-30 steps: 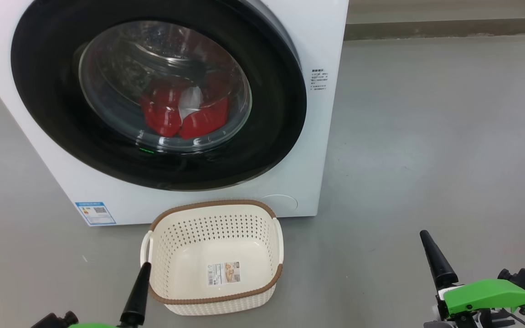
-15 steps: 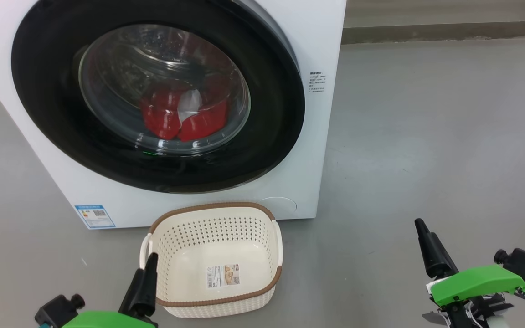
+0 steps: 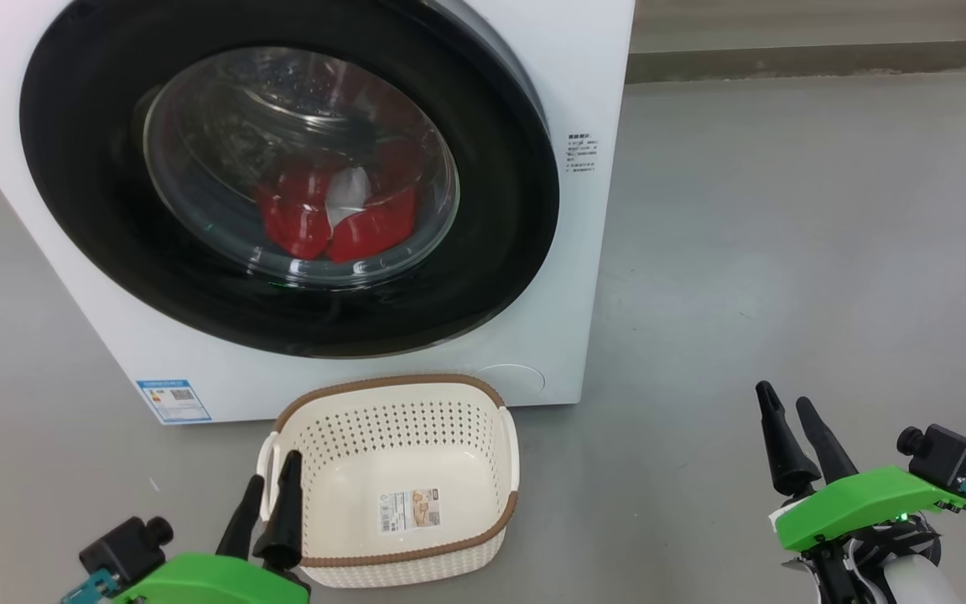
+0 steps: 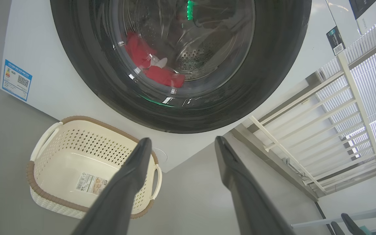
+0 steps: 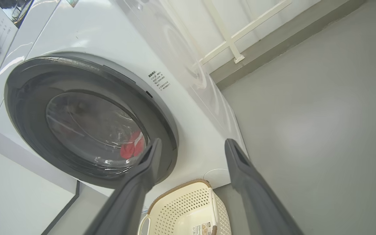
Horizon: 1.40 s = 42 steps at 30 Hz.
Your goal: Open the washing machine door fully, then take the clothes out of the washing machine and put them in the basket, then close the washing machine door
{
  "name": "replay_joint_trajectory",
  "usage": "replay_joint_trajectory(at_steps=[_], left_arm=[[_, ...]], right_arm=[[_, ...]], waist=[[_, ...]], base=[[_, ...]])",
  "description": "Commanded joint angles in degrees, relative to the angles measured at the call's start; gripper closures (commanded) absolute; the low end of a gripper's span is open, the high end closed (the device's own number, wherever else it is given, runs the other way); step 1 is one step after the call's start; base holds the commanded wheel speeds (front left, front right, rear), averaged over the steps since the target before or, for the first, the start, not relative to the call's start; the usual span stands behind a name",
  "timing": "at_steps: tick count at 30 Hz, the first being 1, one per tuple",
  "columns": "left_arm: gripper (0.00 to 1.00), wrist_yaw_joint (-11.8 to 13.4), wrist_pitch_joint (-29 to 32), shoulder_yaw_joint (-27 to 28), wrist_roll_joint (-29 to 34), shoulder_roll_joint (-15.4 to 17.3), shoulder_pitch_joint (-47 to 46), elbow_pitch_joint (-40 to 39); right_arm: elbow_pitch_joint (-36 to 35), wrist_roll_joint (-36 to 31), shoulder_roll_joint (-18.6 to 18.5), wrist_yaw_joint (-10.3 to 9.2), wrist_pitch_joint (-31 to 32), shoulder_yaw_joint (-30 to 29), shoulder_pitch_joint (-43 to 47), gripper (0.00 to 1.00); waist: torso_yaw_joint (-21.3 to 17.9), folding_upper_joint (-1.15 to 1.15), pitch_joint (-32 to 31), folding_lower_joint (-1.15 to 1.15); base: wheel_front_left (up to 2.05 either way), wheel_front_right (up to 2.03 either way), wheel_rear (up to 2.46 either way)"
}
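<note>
- The left end effector (image 3: 273, 466) is held low with its fingers apart and nothing between them, just beside the left handle of the basket (image 3: 392, 381). If the arm is swung forward carelessly, the basket could be knocked or pushed out of place.
- The right end effector (image 3: 782, 394) is also spread and empty, over bare floor (image 3: 785, 252) and well apart from the machine.
- The basket stands empty on the floor, just in front of the washing machine (image 3: 592, 67) and below its door. It could be caught by an arm reaching for the door.
- The washing machine door (image 3: 80, 168) is judged to be shut. Its black ring is glossy, so a finger could slip off it, and a handle cannot be clearly made out.
- The clothes (image 3: 315, 226) lie inside the drum behind the glass. If the door is only partly opened, they could be snagged on the way out.
- Against the earlier frame, both end effectors are seen higher in the head view, each with two fingers showing where one showed before. The whole picture has shifted slightly, so the camera has moved. The basket, door and clothes are unchanged.
</note>
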Motion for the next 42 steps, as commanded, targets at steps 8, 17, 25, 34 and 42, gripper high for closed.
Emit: replay_joint_trajectory(at_steps=[8, 17, 25, 34, 42], left_arm=[[0.0, 1.26, -2.11, -0.25, 7.09, 1.09, -4.53, -0.91], [0.0, 1.93, -3.47, -0.93, 12.47, 1.18, -5.85, -0.23], [0.0, 2.76, -4.83, -1.43, 17.81, 1.27, -7.03, -0.38], [0.0, 3.73, -6.36, -1.91, 23.81, 1.38, -8.13, -1.28], [0.0, 4.73, -7.73, -2.04, 29.87, 1.47, -9.11, -1.84]], right_arm=[[-1.84, -10.1, -0.74, 0.01, -2.1, 0.7, -4.73, 0.0], [-2.21, -16.54, -0.85, 0.02, -3.45, 0.91, -5.87, 0.0], [-2.29, -21.87, -0.96, 0.02, -4.79, 1.08, -6.99, 0.0], [-1.93, -27.88, -1.08, 0.02, -6.3, 1.11, -8.62, 0.0], [-1.41, -33.18, -1.19, 0.02, -7.65, 1.16, -9.94, 0.0]], waist=[[-0.15, 0.0, -0.2, 0.0], [-0.23, 0.0, -0.34, 0.0], [-0.26, 0.0, -0.51, 0.0], [-0.3, 0.0, -0.76, 0.0], [-0.16, 0.0, -0.98, 0.0]], base=[[0.0, 0.0, 0.0], [0.0, 0.0, 0.0], [0.0, 0.0, 0.0], [0.0, 0.0, 0.0], [0.0, 0.0, 0.0]])
